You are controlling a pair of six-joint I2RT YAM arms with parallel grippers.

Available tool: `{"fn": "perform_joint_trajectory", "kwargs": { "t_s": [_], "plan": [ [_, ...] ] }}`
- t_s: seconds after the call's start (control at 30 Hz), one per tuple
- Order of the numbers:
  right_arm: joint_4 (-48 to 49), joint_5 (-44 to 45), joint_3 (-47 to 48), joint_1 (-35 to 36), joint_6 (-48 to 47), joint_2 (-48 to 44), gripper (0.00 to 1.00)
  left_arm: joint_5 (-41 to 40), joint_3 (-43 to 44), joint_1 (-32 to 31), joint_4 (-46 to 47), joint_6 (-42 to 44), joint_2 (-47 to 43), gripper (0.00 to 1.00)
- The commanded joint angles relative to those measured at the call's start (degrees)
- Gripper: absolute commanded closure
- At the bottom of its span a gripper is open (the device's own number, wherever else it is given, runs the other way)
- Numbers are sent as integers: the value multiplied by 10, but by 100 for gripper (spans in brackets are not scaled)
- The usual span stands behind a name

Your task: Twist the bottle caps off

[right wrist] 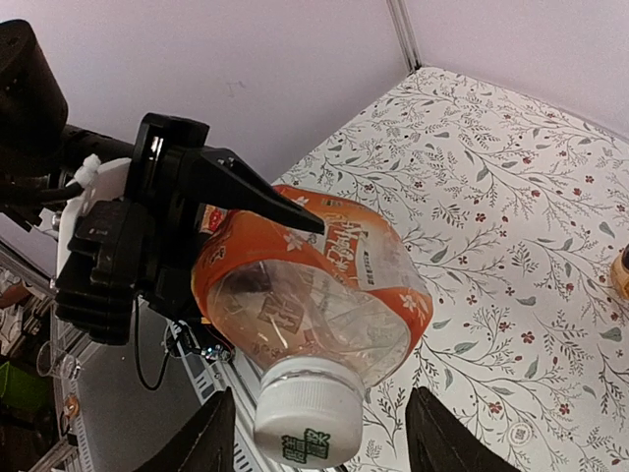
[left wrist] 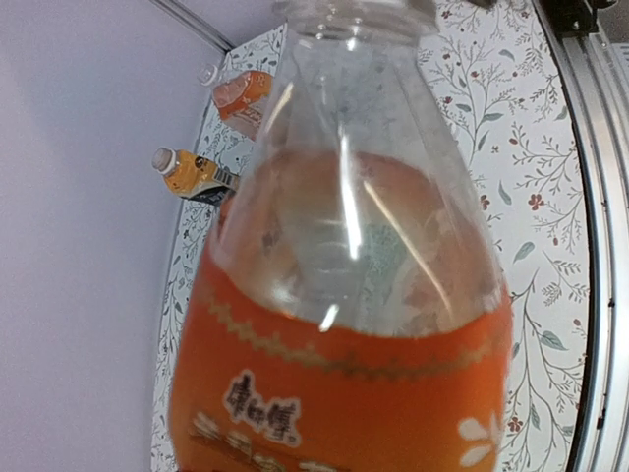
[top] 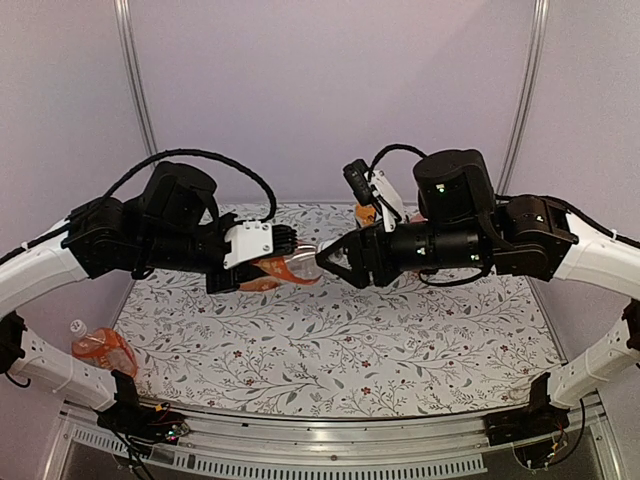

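A bottle [right wrist: 314, 295] is gripped by the left hand [top: 288, 262] over the desk [top: 330, 350]; its cap [right wrist: 310, 418], not yet removed, is flanked by the open right hand [top: 333, 260]. Another capped bottle [top: 100, 350] is seen at eight o'clock, so little is judged done

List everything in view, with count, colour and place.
held bottle: one, clear with orange label, sideways in mid-air
cap: one, white, on the held bottle
edge bottle: one, orange, white-capped, table's left edge
squat bottle: one, orange, by the wall
dark-label bottle: one, orange, white-capped, beside it
table: one, floral-patterned
left gripper: one, black, shut on held bottle
right gripper: one, black, open, straddling the cap
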Motion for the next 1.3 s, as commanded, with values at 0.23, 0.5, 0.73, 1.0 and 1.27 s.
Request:
{"fn": "perform_joint_trajectory", "kwargs": {
  "t_s": [0.23, 0.5, 0.73, 1.0, 1.27],
  "plan": [
    [14, -65, 25, -13, 53, 15, 96, -10, -8, -8, 20, 7, -11, 81],
    [-101, -85, 29, 28, -181, 0, 100, 82, 7, -8, -78, 31, -8, 83],
    [-191, -23, 32, 84, -499, -25, 100, 228, 41, -8, -213, 53, 4, 85],
    [-258, 49, 63, 105, -616, -2, 100, 235, 55, -8, -236, 66, 14, 86],
    [-246, 20, 56, 104, -635, -4, 100, 236, 57, -8, -231, 64, 14, 87]
  ]
}}
